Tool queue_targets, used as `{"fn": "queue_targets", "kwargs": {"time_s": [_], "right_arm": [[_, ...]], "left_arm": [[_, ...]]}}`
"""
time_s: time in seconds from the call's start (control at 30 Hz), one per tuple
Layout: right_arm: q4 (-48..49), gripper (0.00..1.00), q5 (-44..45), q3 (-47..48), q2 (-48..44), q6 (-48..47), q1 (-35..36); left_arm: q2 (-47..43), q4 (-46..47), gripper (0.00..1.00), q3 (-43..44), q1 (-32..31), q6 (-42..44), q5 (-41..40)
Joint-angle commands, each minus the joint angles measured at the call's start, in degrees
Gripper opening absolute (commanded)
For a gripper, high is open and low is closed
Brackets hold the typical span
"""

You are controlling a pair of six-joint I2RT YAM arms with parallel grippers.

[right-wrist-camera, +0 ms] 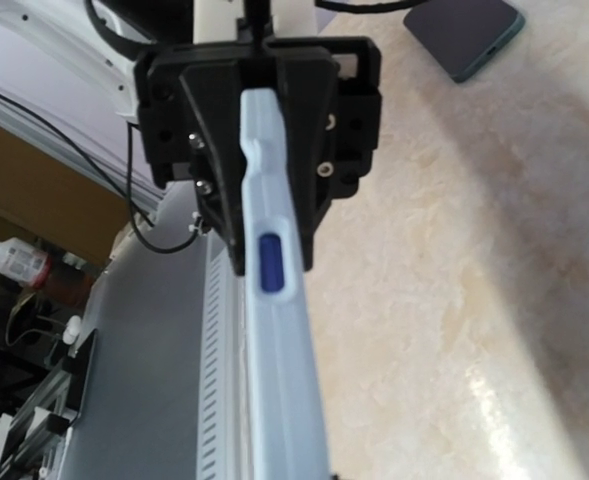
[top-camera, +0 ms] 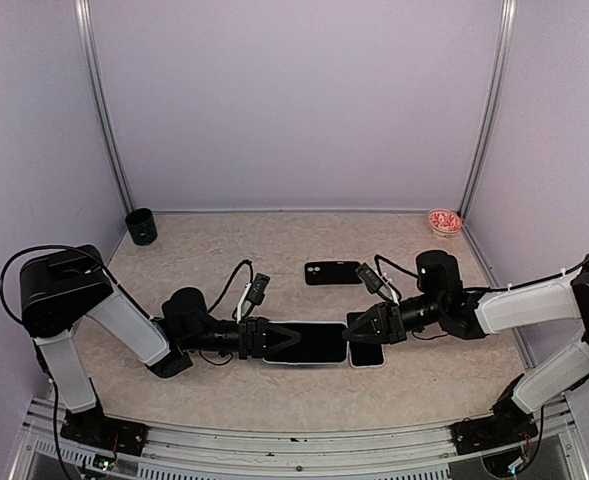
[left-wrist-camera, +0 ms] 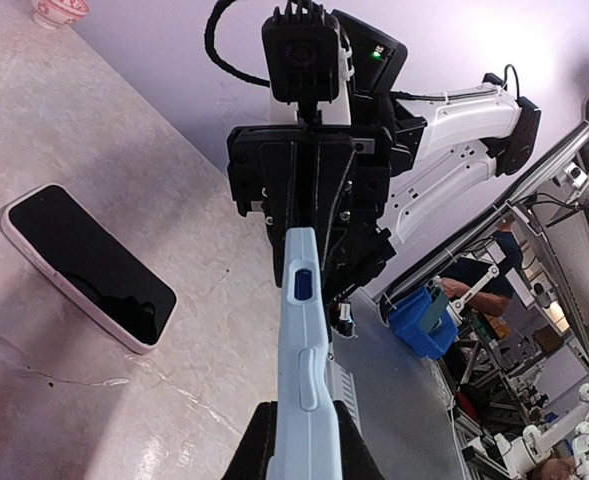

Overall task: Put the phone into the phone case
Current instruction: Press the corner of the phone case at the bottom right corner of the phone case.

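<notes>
Two pincers clench one light-blue phone case [top-camera: 304,343].
Left pincer [top-camera: 265,341] grips its 9 o'clock end, right pincer [top-camera: 353,334] its 3 o'clock end.

Your top cam sits high at the near edge, looks down + fwd over the whole surface [top-camera: 274,235]. Wrist cams ride v. close, each sighting edge-on along the pale blue case [left-wrist-camera: 304,400]. L wrist faces the right end effector [left-wrist-camera: 309,265]; R wrist faces the left end effector [right-wrist-camera: 271,250]. All 3 views share that case.
</notes>
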Motion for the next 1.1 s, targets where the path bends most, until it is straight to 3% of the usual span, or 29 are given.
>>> {"fn": "queue_targets", "kwargs": {"time_s": [0.0,0.1,0.2,0.33,0.57,1.07], "right_arm": [[-1.6,0.0,3.0,2.0,-0.9,-1.6,-0.1],[-1.9,0.0,3.5,2.0,-1.3,-1.9,-0.1],[-1.7,0.01,3.5,1.9,-1.1,-1.8,-0.2],[-0.6,0.15,3.2,1.3,-0.8,-1.3,-0.2],[0.5,0.27,2.8,0.3,-0.9,-0.5,0.0],[3.9,0.34,3.7,-0.3,2.4,1.4,3.4]], "left_arm": [[-1.4,1.8,0.08,2.0,-0.4,1.5,0.0],[-1.3,2.1,0.11,1.7,-0.5,1.3,0.0],[-0.9,3.1,0.04,1.6,-0.4,1.1,0.0],[-0.3,4.7,0.0,1.3,-0.5,0.5,0.1],[-1.2,6.2,0.0,-0.1,-0.5,1.4,-1.5],[-4.7,8.2,0.0,-2.5,-0.5,2.9,-5.1]]}}
